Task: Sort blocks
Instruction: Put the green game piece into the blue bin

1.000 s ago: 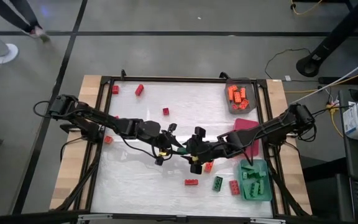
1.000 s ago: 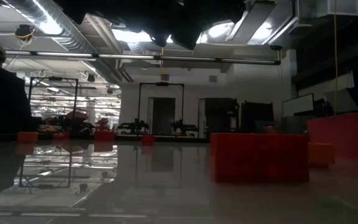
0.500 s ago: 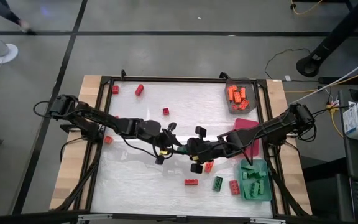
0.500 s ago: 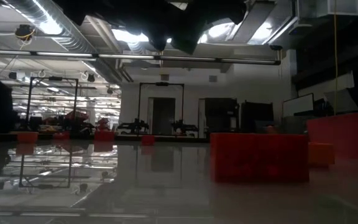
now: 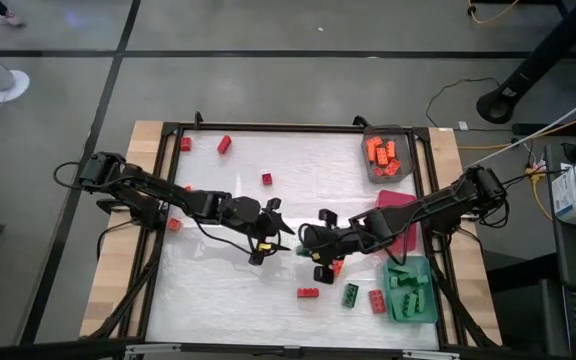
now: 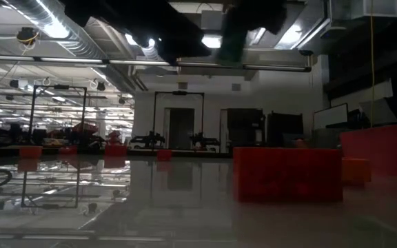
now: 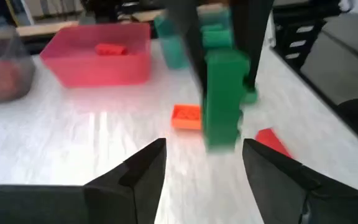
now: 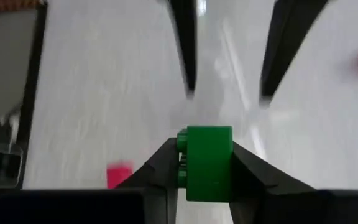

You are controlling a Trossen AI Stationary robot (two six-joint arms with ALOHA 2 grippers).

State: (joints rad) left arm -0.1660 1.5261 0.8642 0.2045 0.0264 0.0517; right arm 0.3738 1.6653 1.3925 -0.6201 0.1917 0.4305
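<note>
Since a second ago we have handed over: our left gripper (image 5: 271, 232) has spread its fingers and let go, and our right gripper (image 8: 205, 163) has clamped onto the green block (image 8: 207, 163) that passed between them above the middle of the table (image 5: 218, 290).

Nearest to us, in the right wrist view, that block sits pinched between the two dark fingers, studs facing sideways. Just past it, the left arm's open fingers stand clear of it, one on either side. In the left wrist view the same block (image 7: 224, 99) hangs upright, with an orange block (image 7: 186, 116) and a red block (image 7: 272, 142) lying on the table beyond it, then the pink tray (image 7: 98, 55), which has one red block inside.

Farther out, from above, the teal tray (image 5: 412, 291) already holds green blocks near the right front corner, and the grey tray (image 5: 386, 156) holds orange ones at the far right. Loose red blocks (image 5: 224, 144) remain scattered toward the far left.

Our worry: the grip looks to catch only part of the block, so a quick swing toward the teal tray could twist it loose. We also judge the left fingers close enough to clip the block if either arm moves off sideways.
</note>
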